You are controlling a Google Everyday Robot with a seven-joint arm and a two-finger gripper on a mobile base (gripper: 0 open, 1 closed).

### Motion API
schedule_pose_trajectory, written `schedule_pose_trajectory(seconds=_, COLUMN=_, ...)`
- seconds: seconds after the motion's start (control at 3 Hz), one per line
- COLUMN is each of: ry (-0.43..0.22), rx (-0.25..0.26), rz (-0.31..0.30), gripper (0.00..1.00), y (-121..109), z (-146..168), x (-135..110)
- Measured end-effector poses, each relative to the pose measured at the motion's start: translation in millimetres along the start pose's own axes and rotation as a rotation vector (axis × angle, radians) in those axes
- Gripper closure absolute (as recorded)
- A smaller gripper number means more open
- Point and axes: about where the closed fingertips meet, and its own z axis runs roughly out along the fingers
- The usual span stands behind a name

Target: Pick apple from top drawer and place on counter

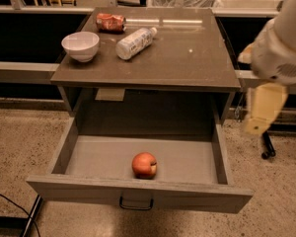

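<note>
Light: dim, warm light is falling from above | Glare: a pale streak is shining along the far edge of the counter (187, 58) | Shadow: darkness is pooling behind the top drawer (187, 157) | Right edge: the gripper (260, 113) is hanging beside the counter, blurring.

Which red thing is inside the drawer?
The round apple, in the open top drawer; the crushed can lies on the counter. The hand hangs beside the counter, touching neither.

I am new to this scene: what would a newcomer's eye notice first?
A small round red-orange apple lies alone near the front of the open grey wooden top drawer. On the brown-grey counter above are a white bowl, a toppled plastic bottle and a crushed red can. The robot's cream hand hangs at the right, beyond the counter's edge, far from the apple.
</note>
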Motion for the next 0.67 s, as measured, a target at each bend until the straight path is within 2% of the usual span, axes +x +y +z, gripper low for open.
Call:
schedule_pose_trajectory(seconds=0.33, ry=0.062, rx=0.007, rz=-0.143, gripper=0.00, y=10.4, z=68.6, x=-46.1)
schedule_pose_trajectory(seconds=0.67, ry=0.127, rx=-0.168, rz=-0.211, gripper=0.00, y=56.2, z=170.1, x=-37.9)
